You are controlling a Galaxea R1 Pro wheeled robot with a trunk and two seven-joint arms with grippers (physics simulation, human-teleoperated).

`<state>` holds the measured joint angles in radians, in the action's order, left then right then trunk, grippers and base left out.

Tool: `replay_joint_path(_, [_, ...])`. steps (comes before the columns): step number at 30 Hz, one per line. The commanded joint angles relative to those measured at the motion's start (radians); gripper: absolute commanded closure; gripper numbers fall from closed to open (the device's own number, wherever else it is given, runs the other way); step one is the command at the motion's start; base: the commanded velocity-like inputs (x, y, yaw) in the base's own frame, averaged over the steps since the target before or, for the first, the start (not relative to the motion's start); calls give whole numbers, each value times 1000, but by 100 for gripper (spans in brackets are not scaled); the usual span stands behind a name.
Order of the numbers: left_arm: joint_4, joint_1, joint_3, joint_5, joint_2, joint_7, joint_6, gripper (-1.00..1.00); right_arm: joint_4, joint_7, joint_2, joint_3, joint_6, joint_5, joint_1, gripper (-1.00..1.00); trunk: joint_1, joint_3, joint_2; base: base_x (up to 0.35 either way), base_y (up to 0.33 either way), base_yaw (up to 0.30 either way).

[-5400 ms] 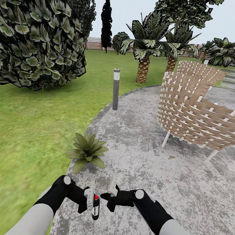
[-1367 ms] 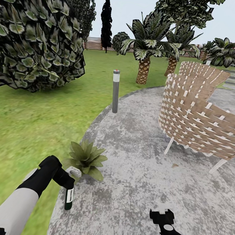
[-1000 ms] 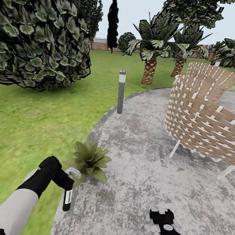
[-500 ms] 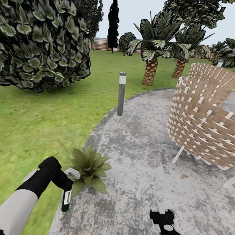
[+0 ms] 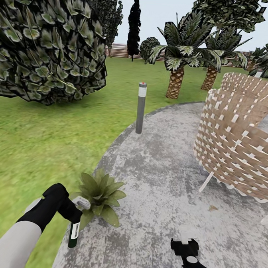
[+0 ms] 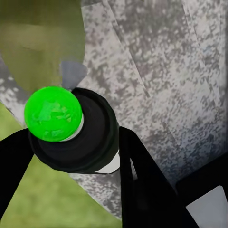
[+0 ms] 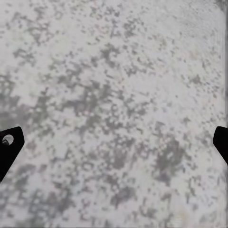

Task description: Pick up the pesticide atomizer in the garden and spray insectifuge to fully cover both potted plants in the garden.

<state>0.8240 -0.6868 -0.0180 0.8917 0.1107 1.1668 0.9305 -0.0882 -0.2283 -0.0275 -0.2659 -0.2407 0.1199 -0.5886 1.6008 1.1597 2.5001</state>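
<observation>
The left hand [image 5: 77,216] is low down at about 8 o'clock in the head view. It is closed tight on the pesticide atomizer [image 5: 74,234], a slim bottle that hangs down from the hand with its dark green end at the bottom. In the left wrist view the black fingers [image 6: 140,185] press on both sides of the bottle, and a bright green ball [image 6: 52,114] sits at its end.

The right hand [image 5: 187,243] is low at about 5 o'clock, over the patio [image 5: 162,184]. In the right wrist view its two black fingertips [image 7: 8,145] sit far apart at the edges, so this hand is open and holds nothing.

Just past the left hand, at about 7 o'clock, is a potted plant [image 5: 100,193] with wide pointed green leaves. It sits at the edge of the grey patio, right beside the lawn [image 5: 37,143].

Farther off, near 12 o'clock, a grey post [image 5: 140,107] stands up straight at the patio edge. A woven wicker chair [image 5: 240,135] is at 3 o'clock. A big dark bush [image 5: 44,40] is at 10 o'clock. Far away are palm trees [image 5: 177,53] and a wooden fence [image 5: 121,51].
</observation>
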Motion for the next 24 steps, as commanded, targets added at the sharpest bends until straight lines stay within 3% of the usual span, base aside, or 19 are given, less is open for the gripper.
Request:
replay_joint_path(1, [1,0,-2,9,0,10,7,100,1,-2,0,-9,-3,11,0,-100,0,1,0,90,-63,6])
replay_joint_path(12, [0,1,-5,9,5,5,5,100,1,-2,0,-9,-3,11,0,-100,0,1,0,7,-117,0])
replay_joint_path(18, [-10,4,-9,9,9,-24,5,100,1,-2,0,-9,-3,10,0,-100,0,-3,0,0,-8,-133])
replay_joint_path(24, [-10,47,-10,9,10,-26,4,100,-4,0,7,-9,-3,13,0,-100,0,-4,0,-69,0,-17])
